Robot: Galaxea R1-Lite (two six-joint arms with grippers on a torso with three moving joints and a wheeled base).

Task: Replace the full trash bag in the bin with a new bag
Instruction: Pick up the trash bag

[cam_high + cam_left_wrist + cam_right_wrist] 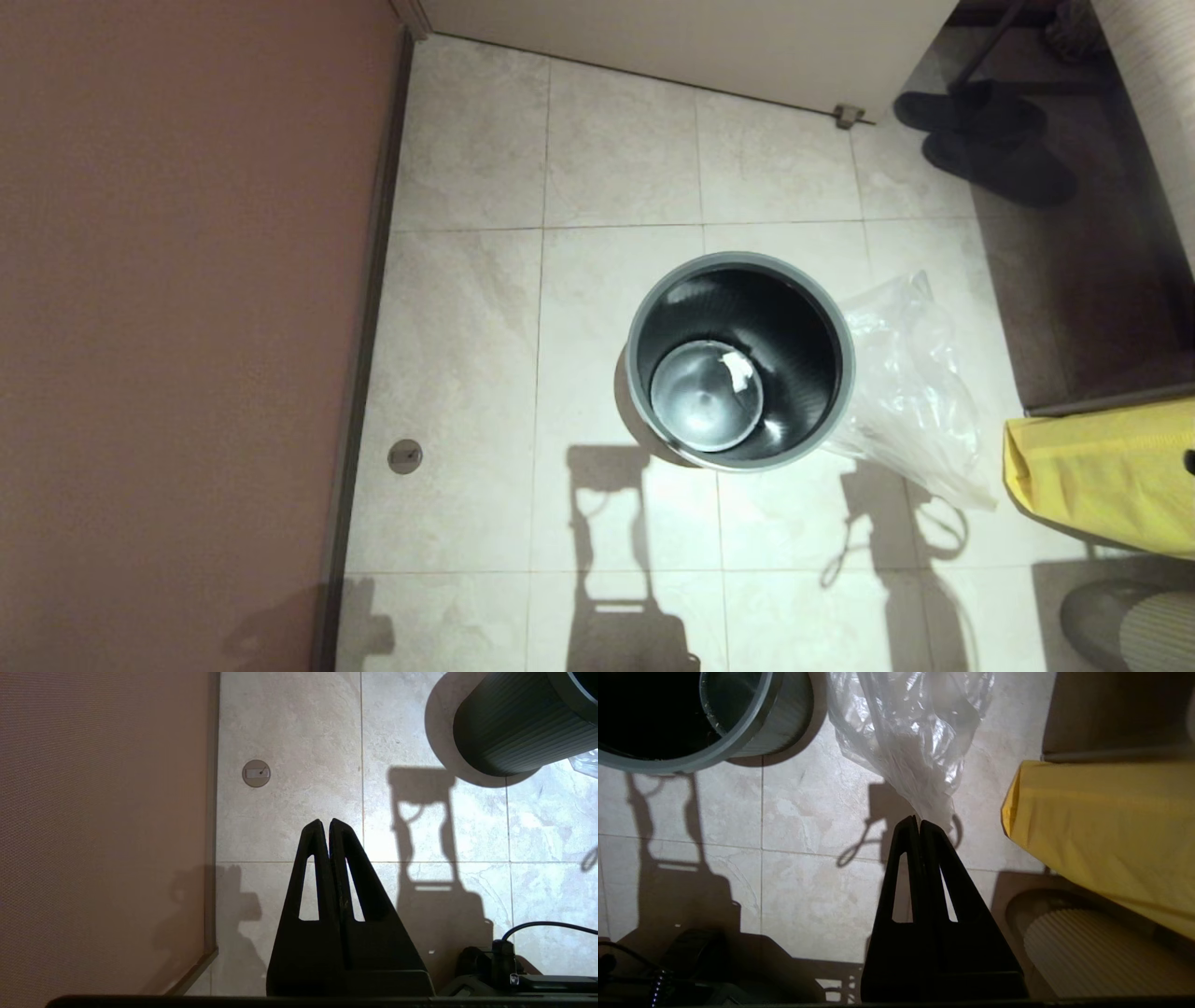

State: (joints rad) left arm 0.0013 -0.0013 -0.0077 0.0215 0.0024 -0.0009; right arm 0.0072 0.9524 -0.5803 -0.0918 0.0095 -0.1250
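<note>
The bin [742, 259] stands upright on the tiled floor with no bag in it; a white scrap [738, 371] lies on its shiny metal bottom. The new bag [910, 392] lies crumpled on the floor against the bin's right side. Neither gripper shows in the head view, only their shadows. My left gripper [325, 822] hangs shut and empty above bare tiles, with the bin [514, 728] well off to its side. My right gripper [920, 821] is shut with nothing between its fingers, its tips above the near tail of the new bag [906, 732], beside the bin [691, 763].
An opaque yellow bag [1102, 471] sits at the right, close to the new bag. A pale ribbed container [1153, 630] is at the near right. A brown wall [187, 327] runs along the left. Black slippers [990, 140] lie at the back right. A round floor plate [404, 456] is at the left.
</note>
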